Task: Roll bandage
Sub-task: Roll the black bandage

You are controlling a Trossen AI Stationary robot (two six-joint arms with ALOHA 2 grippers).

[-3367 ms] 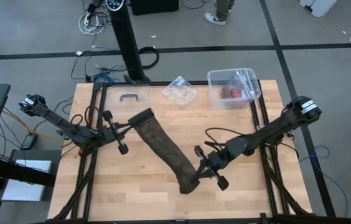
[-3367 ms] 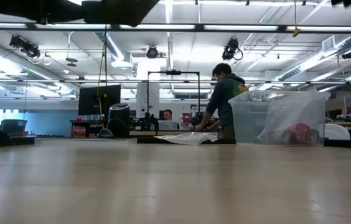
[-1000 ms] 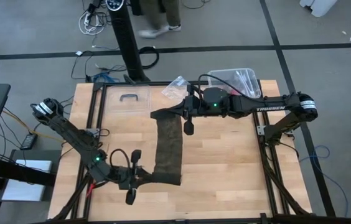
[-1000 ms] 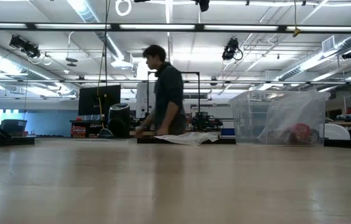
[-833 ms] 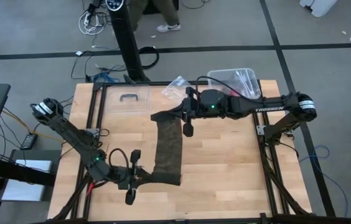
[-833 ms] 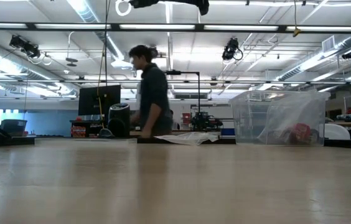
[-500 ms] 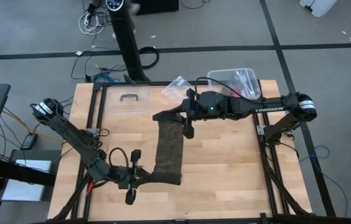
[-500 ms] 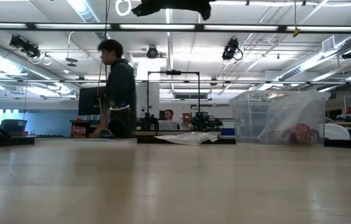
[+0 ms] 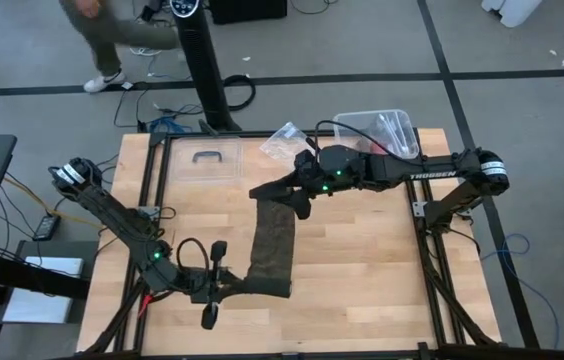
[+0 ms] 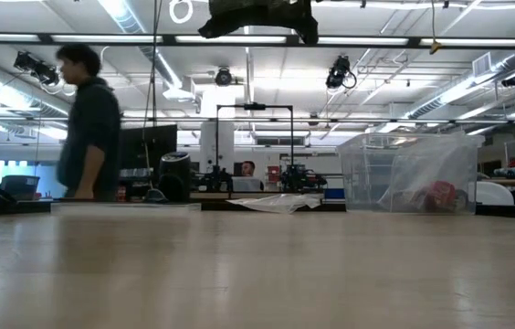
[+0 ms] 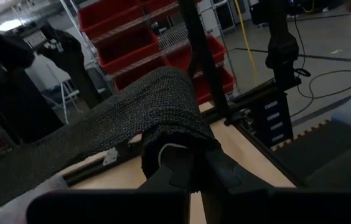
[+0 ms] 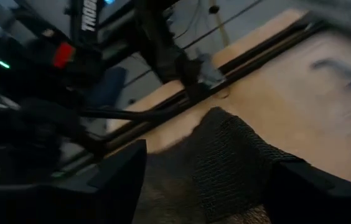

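A wooden table (image 9: 362, 270) is seen from above. The bandage (image 9: 273, 240), a long black fabric strip, is stretched along the table's middle between two robot arms. Its near end is clamped by the left gripper (image 9: 224, 292), whose fingers (image 11: 178, 171) are closed on a rolled fold of the fabric. Its far end is lifted and being released by the right gripper (image 9: 297, 190), opening around the cloth. A clear plastic box (image 9: 387, 128) and a wrapper (image 9: 284, 138) sit at the far edge. A person (image 10: 89, 123) is seen beyond the table.
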